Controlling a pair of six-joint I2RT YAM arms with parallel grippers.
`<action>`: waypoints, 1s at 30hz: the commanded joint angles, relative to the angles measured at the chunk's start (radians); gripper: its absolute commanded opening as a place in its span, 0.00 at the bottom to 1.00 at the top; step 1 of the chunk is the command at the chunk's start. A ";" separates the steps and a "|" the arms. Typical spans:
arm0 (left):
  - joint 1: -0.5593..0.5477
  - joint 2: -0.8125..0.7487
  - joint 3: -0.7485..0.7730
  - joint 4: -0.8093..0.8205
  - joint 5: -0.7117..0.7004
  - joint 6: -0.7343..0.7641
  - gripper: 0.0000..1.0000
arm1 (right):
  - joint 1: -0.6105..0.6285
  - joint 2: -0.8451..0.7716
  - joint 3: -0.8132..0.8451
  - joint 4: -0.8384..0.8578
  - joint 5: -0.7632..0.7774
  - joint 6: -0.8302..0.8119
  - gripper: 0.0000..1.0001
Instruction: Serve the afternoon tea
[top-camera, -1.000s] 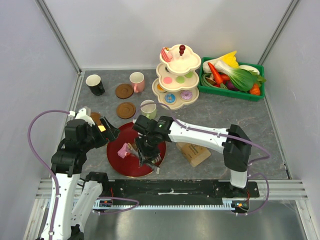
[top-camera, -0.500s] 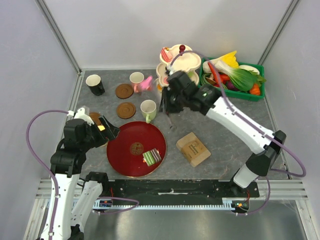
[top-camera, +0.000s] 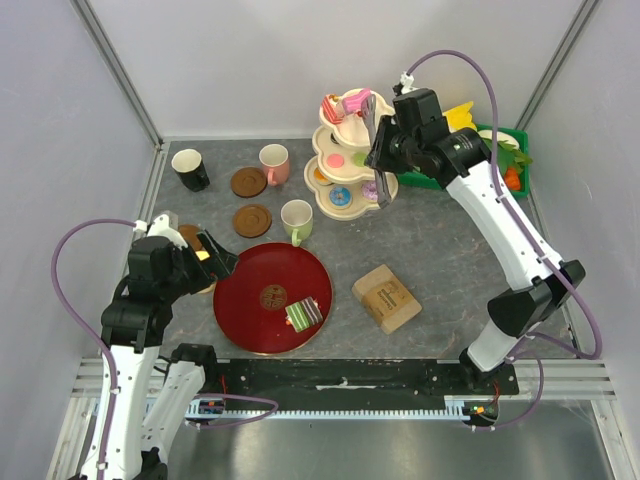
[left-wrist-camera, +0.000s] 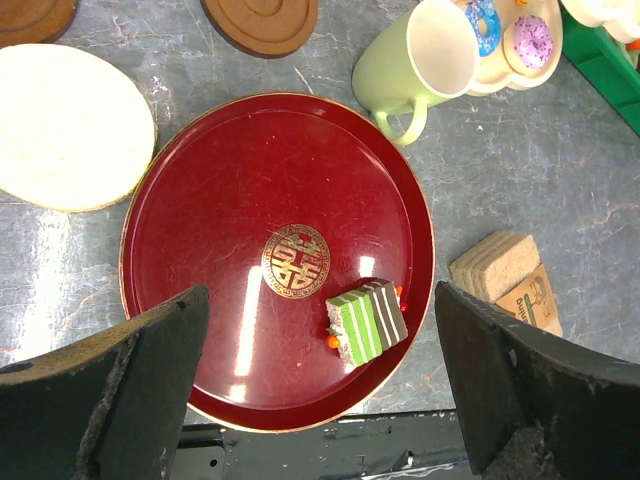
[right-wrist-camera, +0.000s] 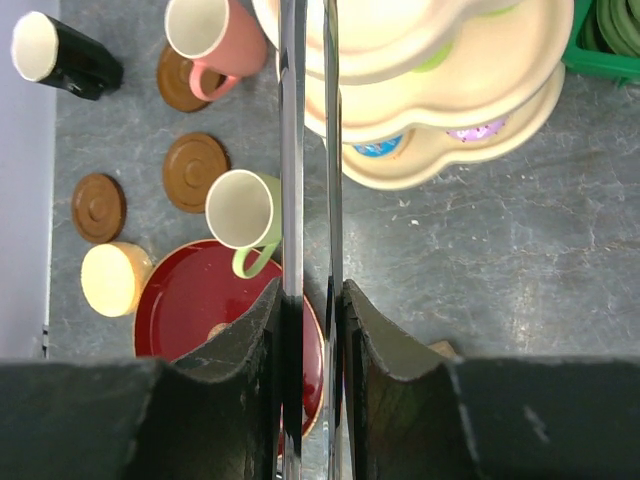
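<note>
The right hand (right-wrist-camera: 312, 296) is clamped tight on thin metal tongs (right-wrist-camera: 292, 150) and reaches over the cream stand (top-camera: 328, 142), which has three scalloped tiers. A pink piece (top-camera: 355, 101) sits at the tongs' tip on the top tier; whether the tongs pinch it cannot be told. The right arm crosses in front of the green crate (top-camera: 425, 181) of toy vegetables just right of the stand. The left hand (left-wrist-camera: 315, 300) hangs spread wide and empty above the red tray (top-camera: 250, 300).

The tray is round and glossy, with a gold emblem at its centre. One striped cake slice (left-wrist-camera: 366, 321), in green, white and grey bands, lies on it near the front edge. A pale-green mug (top-camera: 297, 218) stands just behind the tray's rim, between tray and stand. A pink mug (top-camera: 274, 162) and a black mug (top-camera: 190, 168) stand farther back, with flat, ridged brown coasters (top-camera: 249, 181) beside them. A blue donut (top-camera: 340, 196) and a purple donut (top-camera: 372, 190) lie on the lowest tier. A tan rectangular block (top-camera: 386, 298) lies right of the tray on the grey marbled counter (top-camera: 440, 260).
</note>
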 joint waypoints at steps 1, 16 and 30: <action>-0.003 0.006 0.031 0.035 -0.012 -0.016 0.99 | -0.007 -0.004 -0.019 0.004 -0.033 -0.038 0.27; -0.003 0.017 0.025 0.042 -0.009 -0.021 0.99 | -0.014 -0.005 -0.086 -0.005 -0.021 -0.064 0.36; -0.003 0.015 0.026 0.045 -0.008 -0.024 0.99 | -0.014 -0.005 -0.025 -0.036 0.036 -0.068 0.54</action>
